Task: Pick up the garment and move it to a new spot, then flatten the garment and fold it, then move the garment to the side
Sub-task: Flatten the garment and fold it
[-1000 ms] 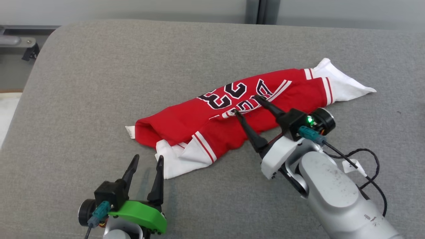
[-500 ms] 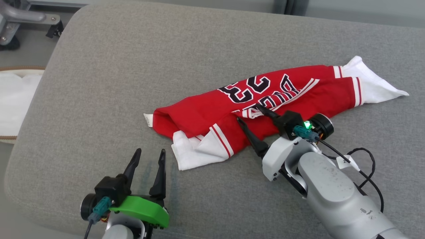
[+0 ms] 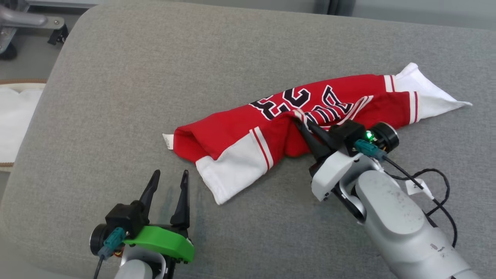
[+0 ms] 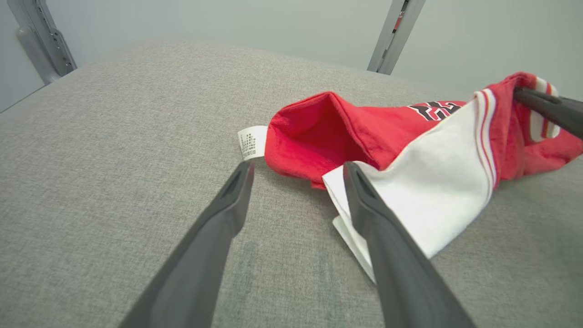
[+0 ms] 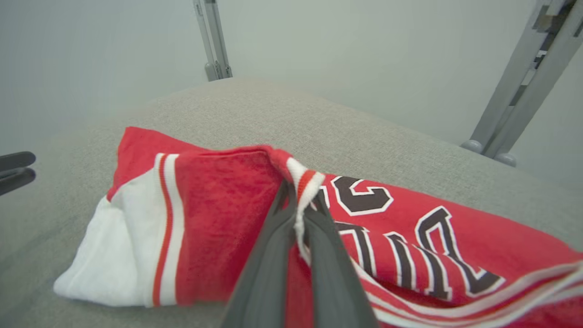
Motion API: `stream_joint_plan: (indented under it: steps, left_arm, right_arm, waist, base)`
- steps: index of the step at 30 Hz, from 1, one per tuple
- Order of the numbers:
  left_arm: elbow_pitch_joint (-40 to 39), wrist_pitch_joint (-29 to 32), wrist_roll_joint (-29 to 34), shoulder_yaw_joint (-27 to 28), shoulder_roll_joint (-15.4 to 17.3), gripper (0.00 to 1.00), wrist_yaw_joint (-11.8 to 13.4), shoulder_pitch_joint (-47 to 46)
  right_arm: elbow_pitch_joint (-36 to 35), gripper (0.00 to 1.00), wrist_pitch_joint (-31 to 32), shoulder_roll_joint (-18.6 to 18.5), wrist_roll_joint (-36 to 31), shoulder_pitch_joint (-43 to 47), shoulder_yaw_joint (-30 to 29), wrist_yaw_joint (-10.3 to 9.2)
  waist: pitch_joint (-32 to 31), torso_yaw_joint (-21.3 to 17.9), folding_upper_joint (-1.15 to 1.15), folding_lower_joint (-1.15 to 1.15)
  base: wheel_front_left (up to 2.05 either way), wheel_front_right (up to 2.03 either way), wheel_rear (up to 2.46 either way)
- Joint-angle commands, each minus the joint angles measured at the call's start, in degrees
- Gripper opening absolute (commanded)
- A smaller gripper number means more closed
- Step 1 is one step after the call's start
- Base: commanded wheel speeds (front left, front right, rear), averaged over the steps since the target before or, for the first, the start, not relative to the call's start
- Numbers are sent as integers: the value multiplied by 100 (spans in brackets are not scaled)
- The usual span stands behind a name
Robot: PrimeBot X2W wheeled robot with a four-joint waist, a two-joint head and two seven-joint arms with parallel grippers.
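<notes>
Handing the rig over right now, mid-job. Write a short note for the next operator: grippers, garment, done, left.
Right gripper: shut on a striped trim fold near the middle of the garment, pinching it up slightly.
Left gripper: open, empty, over the grey cushion, just short of the white sleeve.
Garment: crumpled, lying across the cushion.
Done: grasp made.
Left: lift and relocate, flatten, fold, move aside.
</notes>
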Motion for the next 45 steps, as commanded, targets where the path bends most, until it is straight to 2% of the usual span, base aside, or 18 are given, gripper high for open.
stream_joint_plan:
  steps: [1,6,11,12,13,14,15,16,17,23,29,34,43,44,45]
  left_arm:
    - [-39,-3,23,41,6,100,14,24]
    - [-79,-3,75,88,8,100,14,105]
    - [-76,-3,127,91,7,100,14,196]
    - [-58,-3,132,81,14,100,14,204]
    - [-43,-2,131,94,19,100,14,214]
    - [-20,-2,137,82,29,100,14,211]
    - [-8,-3,144,70,34,100,14,204]
    - [12,-3,143,57,40,100,14,199]
    - [21,-3,148,49,46,100,14,184]
    - [103,-3,123,-24,83,100,14,121]
    - [210,-3,61,-319,111,100,14,109]
    - [435,-3,-36,-783,159,100,14,119]
    - [1159,-3,-96,-806,103,100,14,-173]
    - [1253,-2,-139,-854,116,96,14,-252]
    - [1315,-2,-177,-903,135,60,14,-308]
  right_arm:
    - [-196,0,-14,-107,-72,157,-130,-11]
    - [-969,0,-14,-444,-171,599,-611,-11]
    - [-1423,0,-14,-1042,-242,1193,-1425,-11]
    - [-1436,5,-14,-1163,-287,1264,-1543,-10]
    - [-1416,25,-14,-1240,-318,1323,-1631,-11]
    - [-1369,39,-14,-1312,-321,1393,-1772,-11]
    - [-1329,45,-14,-1363,-331,1431,-1896,-11]
    - [-1254,69,-14,-1426,-361,1479,-2052,-11]
    - [-1159,100,-14,-1454,-379,1525,-2160,-11]
    - [-910,100,-14,-1395,-794,1575,-3036,-11]
    - [-1177,100,-14,-994,-1342,1494,-3772,-11]
    - [-1433,100,-14,-709,-1509,1486,-3892,-11]
    - [-1648,100,-14,-391,-1533,1449,-3680,-11]
    - [-1662,100,-14,-373,-1516,1427,-3643,-11]
    - [-1674,100,-14,-361,-1512,1415,-3620,-11]
  waist:
    - [-132,-153,0,0]
    - [-364,-432,0,0]
    - [-546,-803,0,0]
    - [-553,-864,0,0]
    - [-553,-911,0,0]
    - [-544,-965,0,0]
    - [-536,-997,0,0]
    - [-513,-1040,0,0]
    - [-498,-1065,0,0]
    - [-385,-1179,0,0]
    - [-302,-1242,0,0]
    - [-245,-1265,0,0]
    - [-133,-1308,0,0]
    - [-102,-1329,0,0]
    - [-81,-1342,0,0]
  base:
    - [0,0,0]
    - [0,0,0]
    - [0,0,0]
    - [0,0,0]
    - [0,0,0]
    - [0,0,0]
    - [0,0,0]
    - [0,0,0]
    - [0,0,0]
    - [0,0,0]
    - [0,0,0]
    - [0,0,0]
    - [0,0,0]
    - [0,0,0]
    - [0,0,0]
